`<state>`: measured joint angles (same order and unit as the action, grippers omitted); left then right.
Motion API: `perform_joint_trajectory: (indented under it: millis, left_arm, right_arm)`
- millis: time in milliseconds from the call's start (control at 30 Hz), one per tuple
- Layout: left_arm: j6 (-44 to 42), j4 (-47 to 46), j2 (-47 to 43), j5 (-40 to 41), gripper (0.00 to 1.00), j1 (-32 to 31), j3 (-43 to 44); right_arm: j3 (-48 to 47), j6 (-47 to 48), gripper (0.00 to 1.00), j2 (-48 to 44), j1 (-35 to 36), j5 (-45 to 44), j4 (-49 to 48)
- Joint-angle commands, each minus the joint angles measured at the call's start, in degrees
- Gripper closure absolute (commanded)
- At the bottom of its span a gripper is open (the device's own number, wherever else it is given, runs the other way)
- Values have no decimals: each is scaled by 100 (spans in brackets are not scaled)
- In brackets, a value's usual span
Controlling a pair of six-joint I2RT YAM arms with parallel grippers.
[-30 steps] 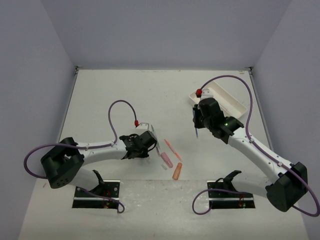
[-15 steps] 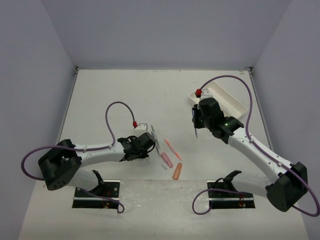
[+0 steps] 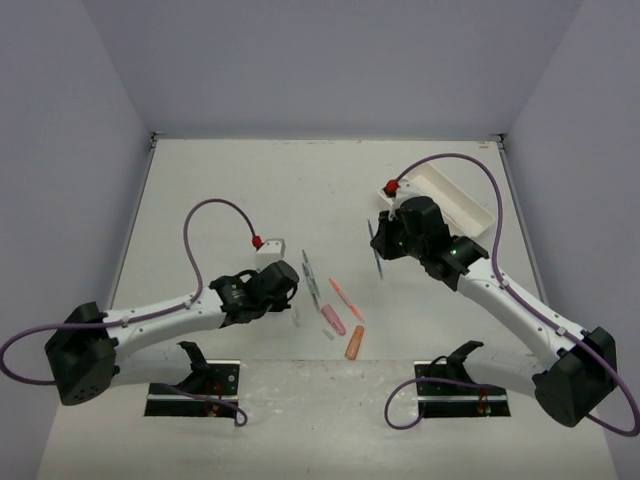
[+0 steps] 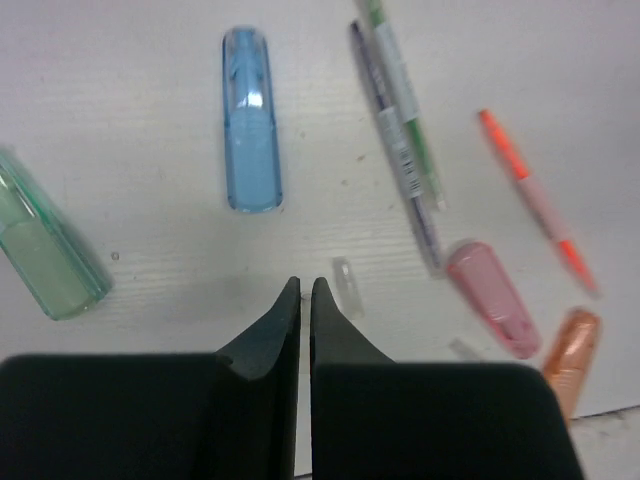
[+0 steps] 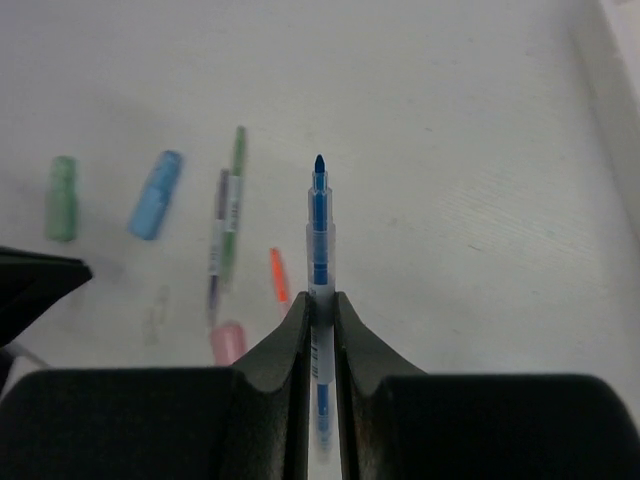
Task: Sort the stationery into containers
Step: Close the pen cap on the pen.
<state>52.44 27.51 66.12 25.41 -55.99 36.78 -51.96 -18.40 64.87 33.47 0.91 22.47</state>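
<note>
My left gripper [image 4: 300,285] [image 3: 287,302] is shut and empty, just above the table. A tiny clear bit [image 4: 346,287] lies beside its tips. Ahead lie a blue cap [image 4: 250,120] and a green cap [image 4: 50,240]. To the right are a dark pen [image 4: 395,140], a green pen [image 4: 405,100], an orange-pink pen [image 4: 535,200], a pink cap [image 4: 492,298] and an orange cap [image 4: 570,350]. My right gripper [image 5: 320,300] [image 3: 386,245] is shut on a blue pen [image 5: 319,215] [image 3: 376,250], held in the air. The white tray [image 3: 455,200] stands behind it.
White walls enclose the table on the left, back and right. Purple cables loop over both arms. Two black arm mounts [image 3: 195,378] sit at the near edge. Bare table lies at the back left.
My left gripper has risen and shut, leaving the dark and green pens lying on the table. My right gripper has swung left with the blue pen.
</note>
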Motion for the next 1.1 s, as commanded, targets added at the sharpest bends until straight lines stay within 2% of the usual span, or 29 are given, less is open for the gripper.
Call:
perform_joint_trajectory:
  millis: [0,67,167,300,467,1067]
  left_arm:
    - [-477,-405,-1156,624,100,-26,726]
    - [-873,-960,-1703,653,100,-26,786]
    - [-1347,-2084,-2404,335,100,-26,616]
    - [-1637,-3407,-2828,-322,100,-18,418]
    - [-1791,-3890,-3013,-888,100,-18,334]
    - [-1542,-4254,-2815,-1416,100,-18,61]
  right_arm:
    - [850,-809,100,-667,105,2277,-2138]
    - [1553,-1369,100,-1044,568,2448,-3331]
    - [2085,-1635,100,-1306,1595,1818,-4271]
    - [2225,-1958,100,-1278,2280,1365,-5051]
    - [2075,-1917,100,-1270,2572,1130,-5165]
    - [1537,-1655,100,-1146,2714,1008,-4788]
